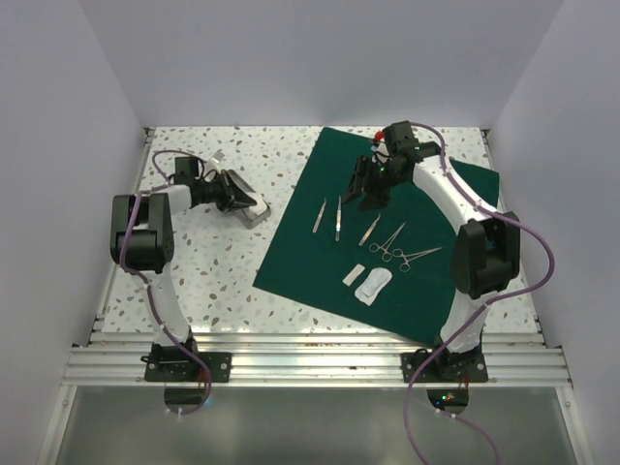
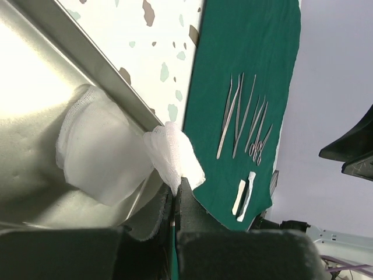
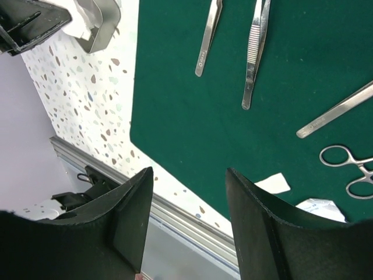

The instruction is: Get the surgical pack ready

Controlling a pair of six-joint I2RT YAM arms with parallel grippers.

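The surgical pack (image 1: 310, 257) is lying spread flat directly beneath the right gripper (image 3: 187, 192), whose jaws are standing about half parted and gripping nothing. The right wrist view is showing forceps (image 3: 253, 52) lying ahead of them. The left wrist view is revealing the left gripper (image 2: 176, 195) clamping tight on gauze (image 2: 173, 156) at the rim of a metal tray (image 2: 35, 87), off the pack.

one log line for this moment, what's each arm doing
left jaws: shut on gauze at tray rim | right jaws: open above drape | instruments: laid out on drape
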